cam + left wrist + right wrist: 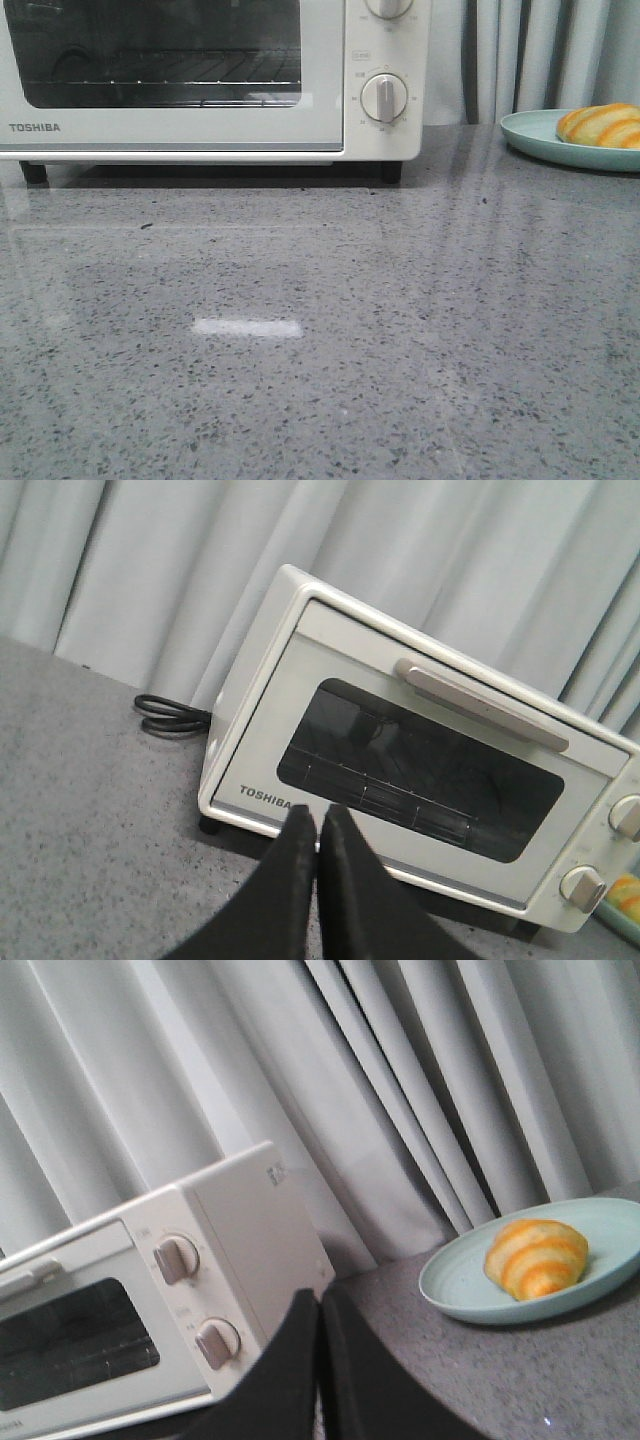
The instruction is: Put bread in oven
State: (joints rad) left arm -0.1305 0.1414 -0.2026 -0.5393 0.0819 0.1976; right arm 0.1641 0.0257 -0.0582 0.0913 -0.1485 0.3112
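Observation:
The cream-white oven (pixel 200 90) stands at the back left of the grey counter with its glass door closed; it also shows in the left wrist view (pixel 420 770) and the right wrist view (pixel 150 1300). The bread (pixel 600 124), golden-orange with pale stripes, lies on a pale green plate (pixel 535 135) at the back right, also seen in the right wrist view as bread (pixel 537 1257) on the plate (pixel 460 1285). My left gripper (pixel 317 815) is shut and empty, in front of the oven door. My right gripper (pixel 319 1298) is shut and empty, between oven and plate. Neither gripper shows in the front view.
A grey curtain (pixel 530 50) hangs behind the counter. A black power cord (pixel 170 718) lies coiled beside the oven's far side. The oven door handle (pixel 480 705) runs along the top of the door, and two dials (pixel 384 97) sit on its right panel.

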